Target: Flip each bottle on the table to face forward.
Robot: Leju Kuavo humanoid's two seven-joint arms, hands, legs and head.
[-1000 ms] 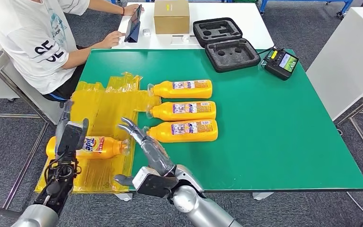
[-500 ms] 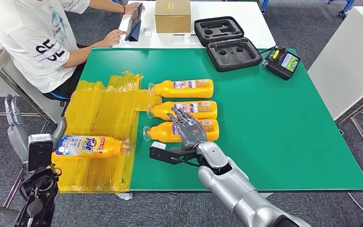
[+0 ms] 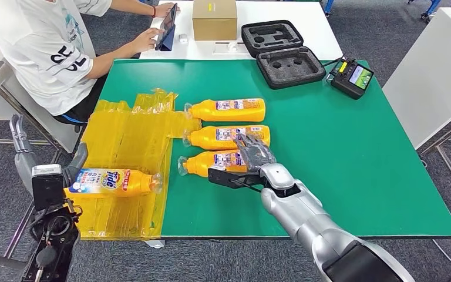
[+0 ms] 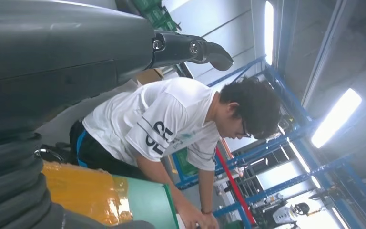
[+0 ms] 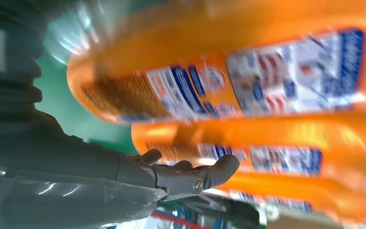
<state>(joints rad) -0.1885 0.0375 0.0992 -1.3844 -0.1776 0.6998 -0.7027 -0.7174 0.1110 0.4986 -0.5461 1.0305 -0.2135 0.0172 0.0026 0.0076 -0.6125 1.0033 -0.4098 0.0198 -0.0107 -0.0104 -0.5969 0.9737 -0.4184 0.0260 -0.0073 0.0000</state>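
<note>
- My right hand (image 3: 252,154) lies over the nearest of three bottles (image 3: 214,162) with fingers spread; I cannot tell if it grips.
- All bottles lie flat, long axes side to side, caps left.
- A fourth bottle (image 3: 108,181) rests on yellow plastic (image 3: 129,141).
- My left hand (image 3: 26,161) is open beside the green table (image 3: 340,170).

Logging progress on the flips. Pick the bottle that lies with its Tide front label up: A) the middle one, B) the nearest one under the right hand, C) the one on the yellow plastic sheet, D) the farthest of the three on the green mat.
C: the bottle on the yellow sheet shows the Tide logo; the three on the green mat show back labels.
</note>
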